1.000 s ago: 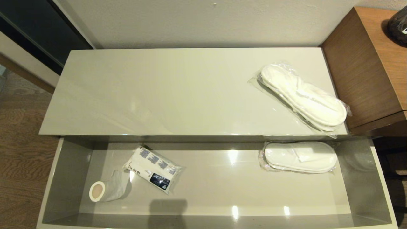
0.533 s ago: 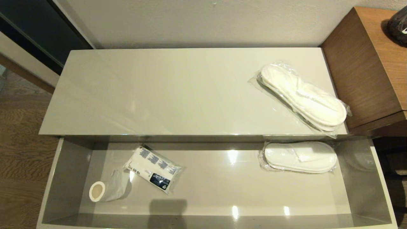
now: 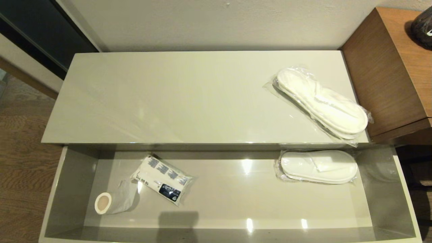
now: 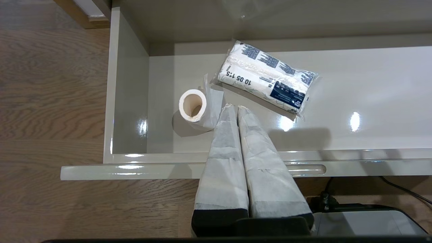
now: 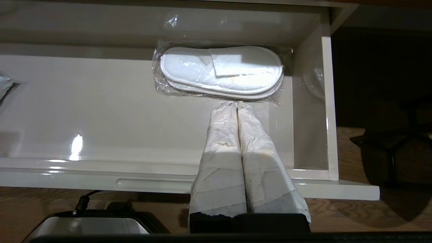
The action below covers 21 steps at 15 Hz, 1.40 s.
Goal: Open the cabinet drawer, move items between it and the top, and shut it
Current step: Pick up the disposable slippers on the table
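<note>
Standing pulled out beneath the cabinet, the wide, shallow glossy beige drawer (image 3: 401,189) with pale grey inner walls holds three things. One white toilet-paper roll (image 3: 111,201) with a cardboard core lies on its side near the drawer's left end, loose tail trailing. One white plastic packet with blue printing (image 3: 163,180) lies just beside it, angled, toward the back wall. One pair of flat white slippers sealed in clear plastic (image 3: 319,166) lies at the right end, close to the back wall.

On the glossy cream-beige rectangular top (image 3: 175,98), a second sealed pair of white slippers (image 3: 322,103) lies diagonally at the right end, its wrapper reaching the front edge. Count: two slipper packs, one roll, one packet.

Neither arm shows in the head view. Left gripper (image 4: 233,107), fingers wrapped in pale tape and pressed together, empty, hangs over the drawer front with its tips near the roll; whether they touch it I cannot tell. Right gripper (image 5: 236,103), likewise closed and empty, sits over the drawer's right end, tips just short of the slippers inside.

A brown wood-grain desk (image 3: 395,67) abuts the cabinet on the right.
</note>
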Tool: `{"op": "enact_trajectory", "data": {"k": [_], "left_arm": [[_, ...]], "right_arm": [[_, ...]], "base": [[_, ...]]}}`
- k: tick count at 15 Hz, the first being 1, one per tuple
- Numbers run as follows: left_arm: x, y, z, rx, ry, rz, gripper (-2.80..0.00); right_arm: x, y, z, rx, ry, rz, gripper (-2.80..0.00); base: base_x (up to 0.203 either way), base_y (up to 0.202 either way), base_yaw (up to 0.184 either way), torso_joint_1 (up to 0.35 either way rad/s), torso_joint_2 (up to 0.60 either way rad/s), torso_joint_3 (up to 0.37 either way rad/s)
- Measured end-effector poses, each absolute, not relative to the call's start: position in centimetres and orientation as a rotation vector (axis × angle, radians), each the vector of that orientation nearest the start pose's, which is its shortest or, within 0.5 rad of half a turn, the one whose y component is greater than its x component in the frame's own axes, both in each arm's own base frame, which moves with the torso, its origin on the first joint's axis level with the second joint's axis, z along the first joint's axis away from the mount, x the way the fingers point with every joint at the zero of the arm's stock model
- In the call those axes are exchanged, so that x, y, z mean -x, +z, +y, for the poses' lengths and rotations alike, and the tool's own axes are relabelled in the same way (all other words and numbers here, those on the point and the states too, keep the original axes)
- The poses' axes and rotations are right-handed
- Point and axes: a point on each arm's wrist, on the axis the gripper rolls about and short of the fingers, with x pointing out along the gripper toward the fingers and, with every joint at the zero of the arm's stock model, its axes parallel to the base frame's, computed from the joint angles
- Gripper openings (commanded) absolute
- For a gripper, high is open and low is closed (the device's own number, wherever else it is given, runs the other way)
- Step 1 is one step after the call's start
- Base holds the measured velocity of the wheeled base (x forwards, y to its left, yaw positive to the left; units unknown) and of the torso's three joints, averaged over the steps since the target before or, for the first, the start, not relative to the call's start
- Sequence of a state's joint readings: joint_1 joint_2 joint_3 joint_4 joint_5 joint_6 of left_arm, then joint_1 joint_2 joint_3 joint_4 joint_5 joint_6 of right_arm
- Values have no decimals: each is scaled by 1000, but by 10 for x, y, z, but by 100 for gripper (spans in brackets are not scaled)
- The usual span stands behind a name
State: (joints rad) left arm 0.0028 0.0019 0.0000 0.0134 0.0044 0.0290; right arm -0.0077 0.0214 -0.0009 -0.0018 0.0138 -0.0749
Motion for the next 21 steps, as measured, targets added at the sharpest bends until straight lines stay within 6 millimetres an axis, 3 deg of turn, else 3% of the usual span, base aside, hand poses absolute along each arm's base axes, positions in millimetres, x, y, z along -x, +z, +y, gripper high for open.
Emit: {"op": "enact_trajectory", "data": {"k": [21], "left_arm": [[23,74,0,-25,8,17,-280]], "right_arm": [[21,76,0,41,3,21,-280]], "base": [[0,0,0,0,0,0]]}}
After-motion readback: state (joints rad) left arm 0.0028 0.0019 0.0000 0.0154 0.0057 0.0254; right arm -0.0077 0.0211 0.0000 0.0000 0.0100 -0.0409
